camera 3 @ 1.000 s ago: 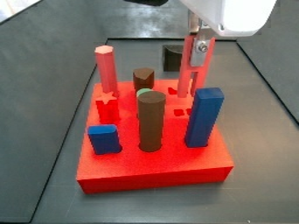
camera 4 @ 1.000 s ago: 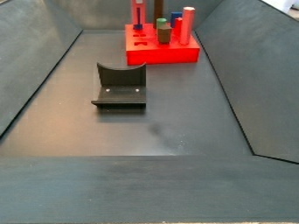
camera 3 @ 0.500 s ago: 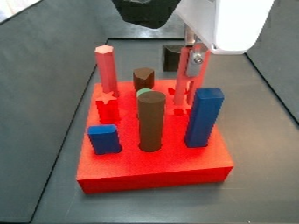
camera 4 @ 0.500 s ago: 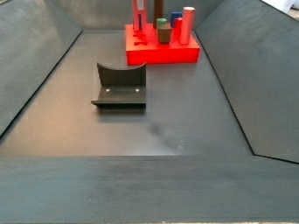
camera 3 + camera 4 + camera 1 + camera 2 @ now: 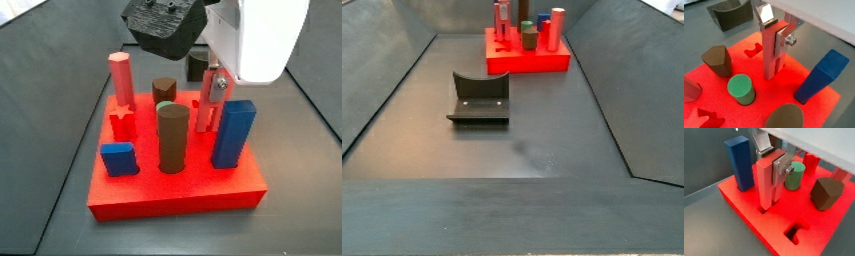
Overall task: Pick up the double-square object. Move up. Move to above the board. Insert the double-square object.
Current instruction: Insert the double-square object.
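Double-square object [image 5: 765, 183] clamped upright in gripper [image 5: 774, 165], foot at hole in board [image 5: 784, 215].

Far end of desk [image 5: 516, 150]: board [image 5: 529, 58] carrying upright pegs. Fixture [image 5: 480, 97] stands nearer, apart from it. Gripper partly in frame.

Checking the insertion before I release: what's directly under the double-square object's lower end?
The double-square object, held in the gripper, has its lower end at a hole in the board. How deep it sits is hidden.
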### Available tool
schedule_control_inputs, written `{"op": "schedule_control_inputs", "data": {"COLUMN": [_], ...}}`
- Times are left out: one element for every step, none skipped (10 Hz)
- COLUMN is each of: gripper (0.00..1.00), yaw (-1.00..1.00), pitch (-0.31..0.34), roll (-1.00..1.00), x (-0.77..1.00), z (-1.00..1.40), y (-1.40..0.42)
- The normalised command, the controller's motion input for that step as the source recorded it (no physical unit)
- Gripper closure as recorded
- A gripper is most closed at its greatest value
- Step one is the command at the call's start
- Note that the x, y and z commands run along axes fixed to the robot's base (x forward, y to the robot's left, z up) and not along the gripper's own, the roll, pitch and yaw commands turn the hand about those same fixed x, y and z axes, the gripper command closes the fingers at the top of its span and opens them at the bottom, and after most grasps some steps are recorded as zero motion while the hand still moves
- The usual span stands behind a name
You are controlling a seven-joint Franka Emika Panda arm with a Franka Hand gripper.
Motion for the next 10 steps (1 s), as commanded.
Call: {"op": "schedule_control_inputs", "data": {"gripper": [1.00, 1.00, 1.00, 1.00, 1.00, 1.00, 1.00, 1.00, 1.00, 1.00], "yaw": [0.00, 0.00, 0.00, 0.00, 0.00, 0.00, 0.00, -0.02, -0.01, -0.01], "pitch": [0.000, 0.000, 0.010, 0.006, 0.000, 0.000, 0.000, 0.000, 0.000, 0.000], "roll": [0.02, 0.02, 0.03, 0.02, 0.01, 0.02, 0.02, 0.01, 0.02, 0.01], "x": [0.13, 0.19, 0.25, 0.22, 0.17, 0.10, 0.05, 0.03, 0.00, 0.00], "z": [-0.26, -0.25, -0.24, -0.25, -0.22, -0.24, -0.29, -0.29, -0.27, -0.16], "y": [0.00, -0.01, 0.00, 0.00, 0.00, 0.00, 0.00, 0.00, 0.00, 0.00]}}
